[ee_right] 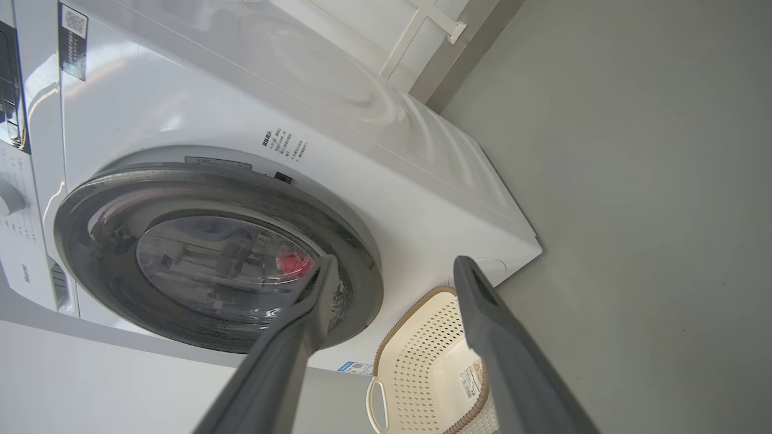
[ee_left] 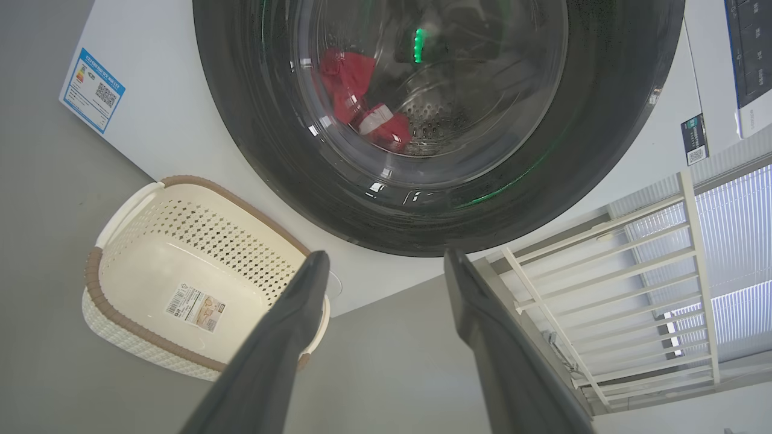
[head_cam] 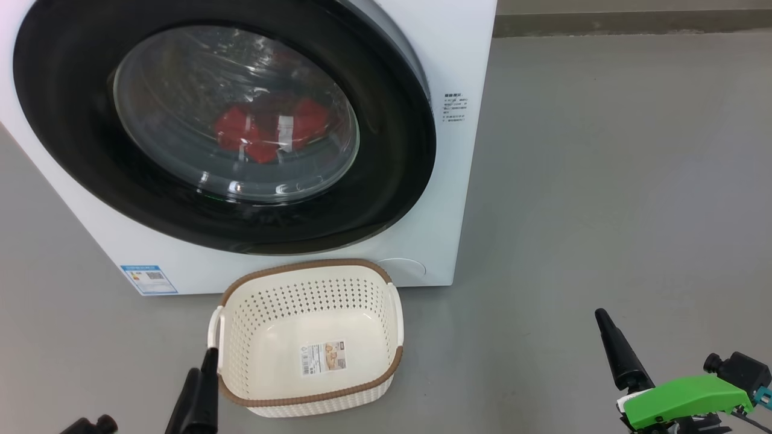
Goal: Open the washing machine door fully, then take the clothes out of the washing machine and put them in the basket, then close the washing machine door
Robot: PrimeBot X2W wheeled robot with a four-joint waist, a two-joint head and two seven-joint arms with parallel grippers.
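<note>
1. The washing machine door (head_cam: 72, 120) looked shut flat against the washing machine (head_cam: 461, 60). Judged: the opening step had not yet begun.
2. The clothes (head_cam: 259, 135) lay low in the drum, red behind the glass bowl.
3. The basket (head_cam: 313, 265) stood on the floor just before the machine's front, under the door's lower edge. It held nothing but its paper label.
4. The left gripper (ee_left: 386, 256) was spread wide and empty, just beside the basket's left handle. The right gripper (ee_right: 396, 260) was likewise spread and empty, over bare floor well to the basket's right.
5. I could not make out a handle. A grey sliver along the door's right edge may be the pull.
6. Advice: hook one finger behind that edge rather than pinch the glossy rim, which would likely slip. Draw along the hinge's arc, not straight out.
7. Risk: the basket sat near the swing path and I could not judge the clearance. Open slowly, and fully, so the drum mouth is clear.
</note>
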